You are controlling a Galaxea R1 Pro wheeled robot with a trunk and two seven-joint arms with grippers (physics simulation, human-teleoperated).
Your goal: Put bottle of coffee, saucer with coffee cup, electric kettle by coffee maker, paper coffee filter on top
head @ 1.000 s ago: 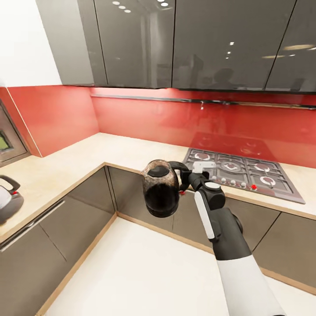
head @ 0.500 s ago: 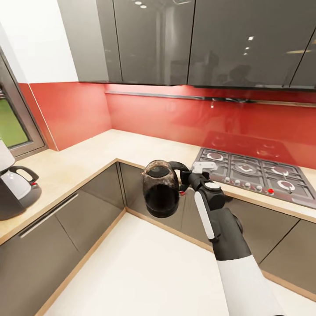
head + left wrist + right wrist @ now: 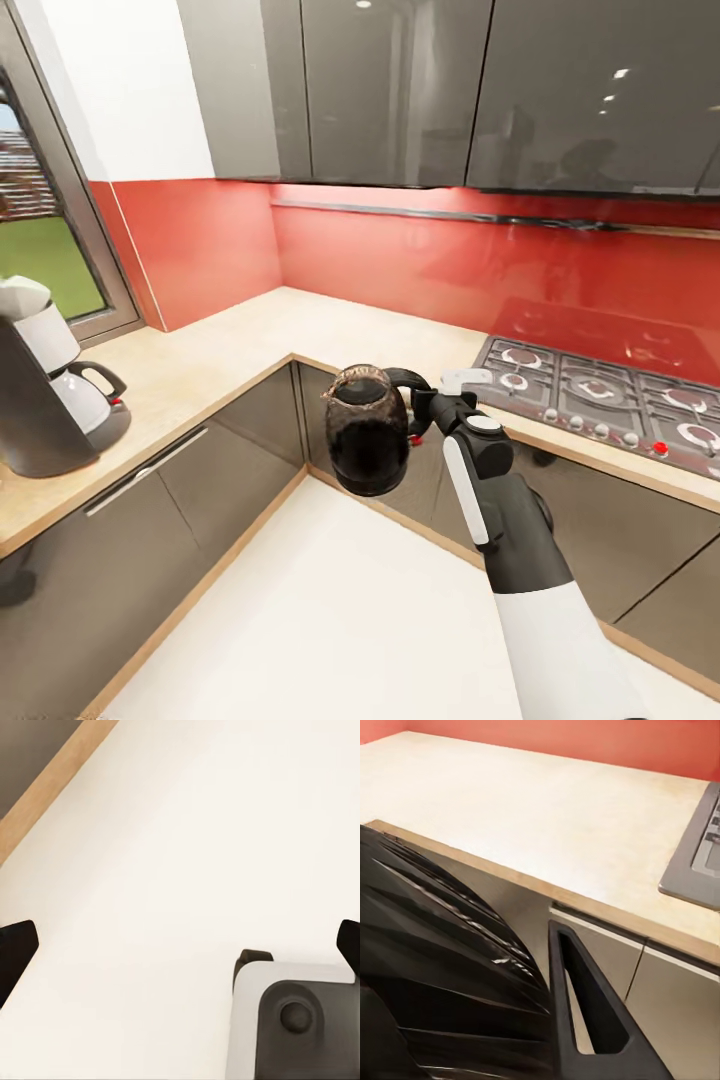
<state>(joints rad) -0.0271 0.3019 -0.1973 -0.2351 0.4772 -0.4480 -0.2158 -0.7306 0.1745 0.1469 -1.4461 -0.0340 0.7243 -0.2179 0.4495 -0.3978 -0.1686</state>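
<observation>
View swung left, coffee maker [image 3: 40, 395] fully visible | right tool [image 3: 428, 402] clamps electric kettle [image 3: 366, 428] handle | gas hob [image 3: 610, 400] beside

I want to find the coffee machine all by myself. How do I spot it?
Find the window in the head view and look just below it, at the beige kitchen countertop. The coffee maker stands there: a tall dark grey wedge with a white top and a white jug, unlike the round smoky electric kettle.

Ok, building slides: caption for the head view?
Right gripper carries the electric kettle by its handle toward the coffee maker on the kitchen countertop.
</observation>
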